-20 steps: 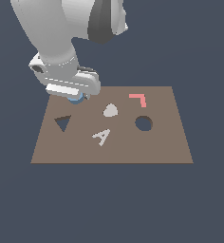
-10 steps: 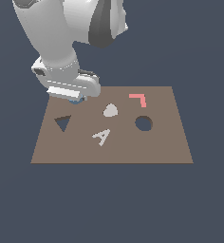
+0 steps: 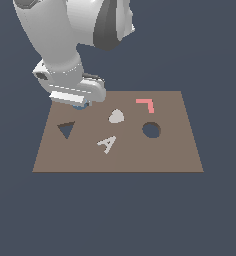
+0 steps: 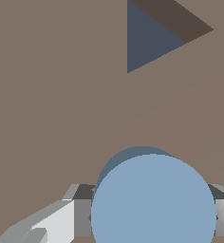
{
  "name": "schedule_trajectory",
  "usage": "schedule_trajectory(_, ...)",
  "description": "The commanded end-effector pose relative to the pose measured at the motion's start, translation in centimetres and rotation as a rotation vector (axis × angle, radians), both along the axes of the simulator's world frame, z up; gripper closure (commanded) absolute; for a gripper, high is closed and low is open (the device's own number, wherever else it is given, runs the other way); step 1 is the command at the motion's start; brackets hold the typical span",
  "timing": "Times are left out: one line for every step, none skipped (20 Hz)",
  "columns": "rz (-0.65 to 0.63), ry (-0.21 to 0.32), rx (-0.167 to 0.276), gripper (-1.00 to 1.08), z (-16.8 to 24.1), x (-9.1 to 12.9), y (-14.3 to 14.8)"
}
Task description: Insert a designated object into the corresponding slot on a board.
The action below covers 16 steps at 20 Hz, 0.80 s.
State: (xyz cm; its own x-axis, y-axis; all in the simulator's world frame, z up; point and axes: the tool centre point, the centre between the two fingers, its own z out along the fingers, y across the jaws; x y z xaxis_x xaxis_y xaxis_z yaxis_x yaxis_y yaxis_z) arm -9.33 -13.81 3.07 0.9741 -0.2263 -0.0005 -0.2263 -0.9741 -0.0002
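The light-blue disc (image 4: 153,199) sits between my gripper's fingers (image 4: 80,216), one grey pad on each side of it. My gripper (image 3: 80,104) is shut on the disc and hovers over the far corner of the brown board (image 3: 180,150), on the exterior view's left. Only a sliver of the disc (image 3: 80,106) shows under the hand there. The round hole (image 3: 151,130) lies well off toward the exterior view's right. Whether the disc is clear of the board is hard to tell.
A dark triangular hole (image 3: 66,129) lies just in front of the gripper and also shows in the wrist view (image 4: 152,35). A white rounded-triangle piece (image 3: 116,116), a pink L-shaped piece (image 3: 146,104) and a white letter A (image 3: 106,144) lie on the board.
The arm has shifted slightly downward over the same far corner, with the disc still in the fingers. The pieces on the board have not moved.
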Motion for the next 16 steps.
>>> schedule_trajectory(0.009, 0.0, 0.0, 1.08, 0.0, 0.1, -0.1)
schedule_trajectory(0.016, 0.0, 0.0, 1.08, 0.0, 0.2, -0.1)
schedule_trajectory(0.025, 0.0, 0.0, 1.08, 0.0, 0.3, -0.1)
schedule_trajectory(0.035, 0.0, 0.0, 1.08, 0.0, 0.5, -0.2)
schedule_trajectory(0.047, 0.0, 0.0, 1.08, 0.0, 0.6, -0.2)
schedule_trajectory(0.06, 0.0, 0.0, 1.08, 0.0, 0.8, -0.3)
schedule_trajectory(0.075, 0.0, 0.0, 1.08, 0.0, 1.0, -0.3)
schedule_trajectory(0.092, 0.0, 0.0, 1.08, 0.1, 1.2, -0.4)
schedule_trajectory(0.111, 0.0, 0.0, 1.08, 0.1, 1.5, -0.4)
schedule_trajectory(0.131, 0.0, 0.0, 1.08, 0.1, 1.8, -0.5)
schedule_trajectory(0.153, 0.0, 0.0, 1.08, 0.1, 2.1, -0.5)
schedule_trajectory(0.176, 0.0, 0.0, 1.08, 0.1, 2.4, -0.6)
schedule_trajectory(0.202, 0.0, 0.0, 1.08, 0.1, 2.7, -0.6)
schedule_trajectory(0.229, 0.0, -0.001, 1.08, 0.1, 3.1, -0.7)
schedule_trajectory(0.258, 0.0, -0.001, 1.08, 0.1, 3.5, -0.7)
schedule_trajectory(0.288, 0.0, -0.001, 1.08, 0.1, 3.9, -0.7)
